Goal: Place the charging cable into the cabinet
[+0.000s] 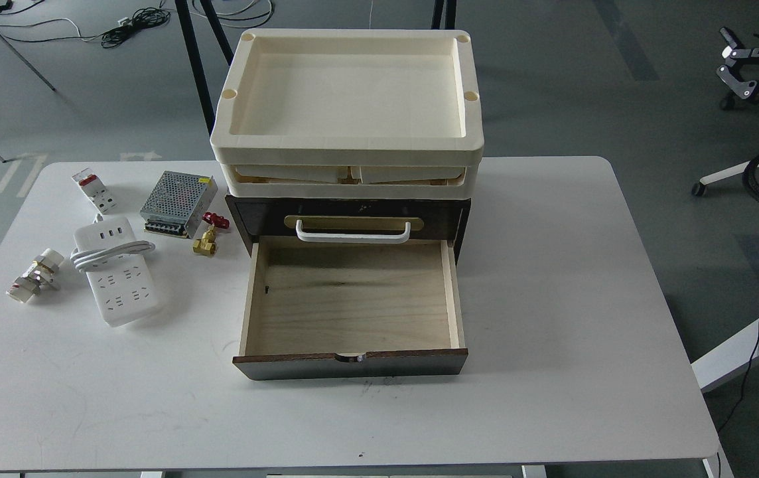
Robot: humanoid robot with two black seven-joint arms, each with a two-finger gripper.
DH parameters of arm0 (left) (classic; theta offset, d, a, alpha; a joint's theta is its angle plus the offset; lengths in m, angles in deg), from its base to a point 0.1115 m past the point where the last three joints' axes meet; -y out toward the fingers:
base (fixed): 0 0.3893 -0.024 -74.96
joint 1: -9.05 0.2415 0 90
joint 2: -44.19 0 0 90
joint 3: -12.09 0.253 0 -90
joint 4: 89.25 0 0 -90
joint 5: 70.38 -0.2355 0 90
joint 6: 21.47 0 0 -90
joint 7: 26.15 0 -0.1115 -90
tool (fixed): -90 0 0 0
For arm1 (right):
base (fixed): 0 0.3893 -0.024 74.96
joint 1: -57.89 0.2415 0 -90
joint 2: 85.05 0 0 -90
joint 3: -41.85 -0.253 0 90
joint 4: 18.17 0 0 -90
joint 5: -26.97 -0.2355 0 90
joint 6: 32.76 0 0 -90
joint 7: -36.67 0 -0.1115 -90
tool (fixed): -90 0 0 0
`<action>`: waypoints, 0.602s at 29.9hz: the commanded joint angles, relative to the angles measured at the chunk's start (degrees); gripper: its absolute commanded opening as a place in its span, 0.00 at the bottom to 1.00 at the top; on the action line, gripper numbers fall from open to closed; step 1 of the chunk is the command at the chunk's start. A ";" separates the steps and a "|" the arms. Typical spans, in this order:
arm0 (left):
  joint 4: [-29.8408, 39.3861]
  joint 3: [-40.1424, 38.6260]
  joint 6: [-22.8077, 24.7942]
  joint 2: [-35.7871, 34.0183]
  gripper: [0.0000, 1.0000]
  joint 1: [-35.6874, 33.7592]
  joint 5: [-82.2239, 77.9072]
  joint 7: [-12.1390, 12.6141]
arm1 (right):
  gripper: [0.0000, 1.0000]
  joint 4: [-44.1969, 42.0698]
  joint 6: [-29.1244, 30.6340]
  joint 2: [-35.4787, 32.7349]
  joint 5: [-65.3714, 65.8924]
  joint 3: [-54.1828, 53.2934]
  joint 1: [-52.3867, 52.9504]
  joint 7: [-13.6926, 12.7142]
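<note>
The charging cable [116, 275] is a white power strip with its thick cord looped round it. It lies on the white table [552, 299], left of the cabinet. The cabinet [349, 222] is a dark brown drawer unit with a white bar handle. Its lower pale plywood drawer [353, 299] is pulled out and holds nothing. My left gripper is out of view. My right gripper [722, 52] shows at the far upper right, beyond the table and far from the cable, with its two fingers apart and nothing between them.
Cream plastic trays [349, 143] are stacked on the cabinet. Near the cable lie a white-and-red breaker block [94, 190], a silver perforated power-supply box [178, 194], a brass valve with a red handle [209, 236] and a small fitting [34, 275].
</note>
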 commanded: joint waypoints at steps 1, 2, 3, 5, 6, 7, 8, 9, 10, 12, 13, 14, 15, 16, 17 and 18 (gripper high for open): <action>15.02 0.03 0.00 -11.01 1.00 0.17 -7.02 0.01 | 1.00 -0.72 0.00 0.27 -0.05 0.01 -0.65 0.82; 18.54 0.03 0.00 -13.21 1.00 -0.10 -9.57 0.01 | 1.00 -0.72 0.00 0.35 -0.05 0.01 -0.83 1.00; 22.14 0.03 0.00 -15.58 1.00 -0.19 -12.81 0.01 | 1.00 -0.72 0.00 0.53 -0.05 0.01 -0.83 1.00; 28.13 -0.05 0.00 -20.24 1.00 -0.80 -20.98 0.01 | 1.00 -0.72 0.00 0.71 -0.05 0.01 -1.09 1.00; 31.29 -0.05 0.00 -22.61 1.00 -1.15 -25.72 0.01 | 1.00 -0.72 0.00 0.71 -0.05 -0.07 -1.44 1.00; 34.54 0.03 0.00 -24.90 0.99 -1.33 -30.29 0.01 | 1.00 -0.72 0.00 0.71 -0.05 -0.16 -1.70 1.00; 37.44 0.12 0.00 -26.92 0.99 -1.42 -34.08 0.01 | 1.00 -0.72 0.00 0.71 -0.05 -0.25 -1.88 1.09; 39.91 0.38 0.00 -28.95 0.99 -1.24 -38.38 0.01 | 1.00 -0.72 0.00 0.71 -0.05 -0.25 -2.06 1.09; 42.11 1.34 0.00 -30.71 0.99 -1.24 -42.94 0.01 | 1.00 -0.72 0.00 0.62 -0.13 -0.42 -2.32 1.09; 46.15 4.33 0.00 -33.79 0.99 -1.24 -53.66 0.01 | 1.00 -0.72 0.00 0.53 -0.13 -0.95 -2.93 1.18; 47.74 5.82 0.00 -34.58 0.99 -1.24 -58.85 0.01 | 1.00 -0.72 0.00 0.53 -0.13 -1.04 -3.20 1.18; 48.80 6.97 0.00 -34.94 0.99 -1.16 -62.81 0.01 | 1.00 -0.72 0.00 0.53 -0.13 -1.22 -3.29 1.18; 49.51 8.63 0.00 -35.12 0.99 -1.07 -66.94 0.01 | 1.00 -0.72 0.00 0.53 -0.13 -1.22 -3.29 1.18; 49.77 10.74 0.00 -35.12 0.99 -1.07 -71.77 0.01 | 1.00 -0.72 0.00 0.44 -0.13 -1.22 -3.38 1.18; 49.78 13.11 0.00 -34.86 0.99 -0.98 -76.34 0.01 | 1.00 -0.72 0.00 0.44 -0.13 -1.22 -3.38 1.18; 49.60 16.70 0.00 -34.51 0.99 -0.98 -83.18 0.01 | 1.00 -0.72 0.00 0.44 -0.13 -1.30 -3.55 1.18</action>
